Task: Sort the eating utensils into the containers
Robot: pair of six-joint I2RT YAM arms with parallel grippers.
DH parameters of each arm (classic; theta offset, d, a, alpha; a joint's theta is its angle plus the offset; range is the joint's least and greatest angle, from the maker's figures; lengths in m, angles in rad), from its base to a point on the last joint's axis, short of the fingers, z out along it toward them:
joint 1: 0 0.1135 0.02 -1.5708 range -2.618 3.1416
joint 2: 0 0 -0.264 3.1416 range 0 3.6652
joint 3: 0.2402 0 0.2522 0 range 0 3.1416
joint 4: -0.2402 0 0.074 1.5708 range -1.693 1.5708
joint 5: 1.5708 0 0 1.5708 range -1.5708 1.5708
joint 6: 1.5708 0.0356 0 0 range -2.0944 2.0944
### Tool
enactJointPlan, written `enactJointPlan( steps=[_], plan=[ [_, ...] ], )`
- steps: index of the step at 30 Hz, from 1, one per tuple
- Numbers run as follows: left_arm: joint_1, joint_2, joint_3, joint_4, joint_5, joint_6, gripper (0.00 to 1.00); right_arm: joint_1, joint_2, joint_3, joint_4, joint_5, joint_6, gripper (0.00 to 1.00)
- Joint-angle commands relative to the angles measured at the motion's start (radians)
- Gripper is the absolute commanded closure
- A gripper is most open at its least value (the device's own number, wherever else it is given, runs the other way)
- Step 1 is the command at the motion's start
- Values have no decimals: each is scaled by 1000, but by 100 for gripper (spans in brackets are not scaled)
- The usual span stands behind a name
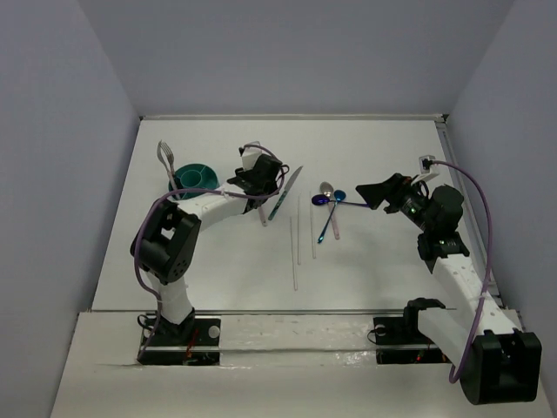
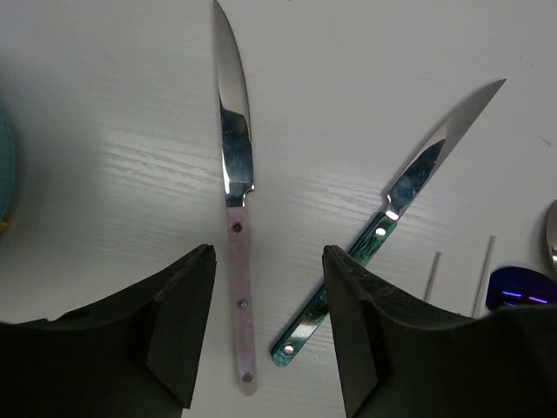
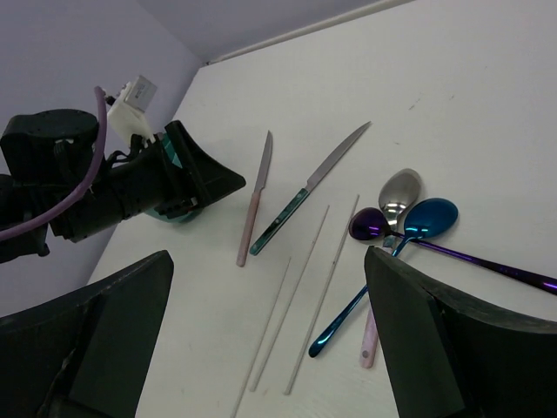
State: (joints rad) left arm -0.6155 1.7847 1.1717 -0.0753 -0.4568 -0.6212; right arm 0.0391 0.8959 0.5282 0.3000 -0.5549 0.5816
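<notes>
the left end effector [image 2: 267, 296] hangs spread astride the handle of the pink knife [image 2: 236, 200], which lies flat on the desk near the caddy [image 1: 205, 171] by the left edge, lined up for a pinch. the right end effector [image 3: 270, 292], spread wide and empty, hovers to the right of the spoons [image 3: 405, 205].

I'm white links [image 1: 204, 205] and black joints [image 1: 165, 248], a purple cable [image 3: 94, 148] trailing each arm, black wedge fingers [image 2: 174, 322] up front
</notes>
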Motion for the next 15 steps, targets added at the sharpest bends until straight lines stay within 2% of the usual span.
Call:
enactJointPlan(
  steps=[1,3,6,15],
  plan=[
    [-6,13,5,-11,-39,-54,51,2,0,21,45,-17,6,3],
    [-6,36,11,-12,-45,-48,58,2,-2,19,45,-17,6,3],
    [-6,70,23,-21,-69,-43,60,2,-5,19,45,-17,6,3],
    [-6,146,36,-15,-82,-12,59,2,-6,19,47,-23,9,3]
  ],
)
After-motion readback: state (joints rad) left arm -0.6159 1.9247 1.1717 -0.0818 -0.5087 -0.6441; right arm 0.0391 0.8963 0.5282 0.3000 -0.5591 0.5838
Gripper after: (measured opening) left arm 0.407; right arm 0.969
